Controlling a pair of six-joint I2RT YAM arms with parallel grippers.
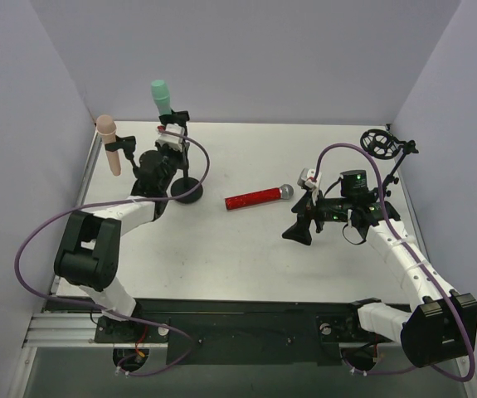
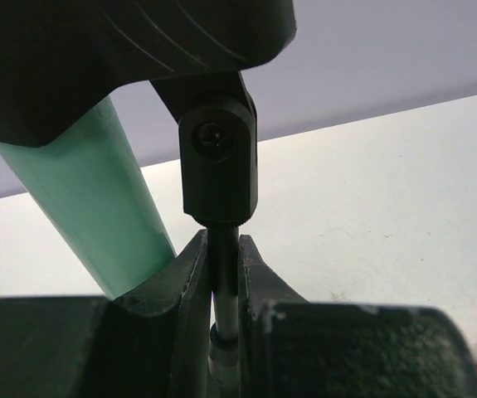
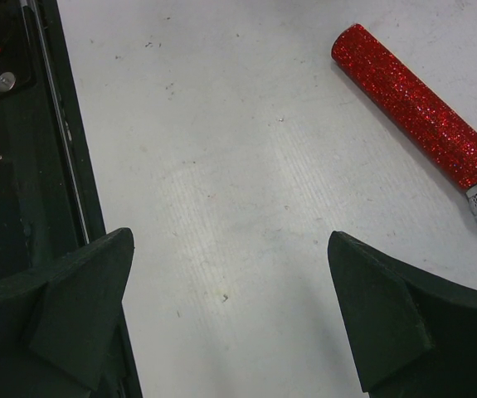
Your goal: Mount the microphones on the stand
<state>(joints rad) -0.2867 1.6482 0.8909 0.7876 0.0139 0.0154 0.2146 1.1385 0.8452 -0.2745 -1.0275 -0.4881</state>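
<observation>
Two look mounted: pink microphone [image 1: 107,143], green microphone [image 2: 80,207] just above left gripper [image 2: 223,253] pinching the stand [image 2: 217,166]. Red microphone [image 3: 416,116] loose beyond spread right gripper [image 3: 230,240].

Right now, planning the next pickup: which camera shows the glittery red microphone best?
Top external: the whole red microphone shows, lying flat. Right wrist shows it close, head cut off at the edge. Left wrist catches only a red corner sliver.

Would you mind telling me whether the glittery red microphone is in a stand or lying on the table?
Lying down: the red microphone rests flat on the table, nothing holding it.
</observation>
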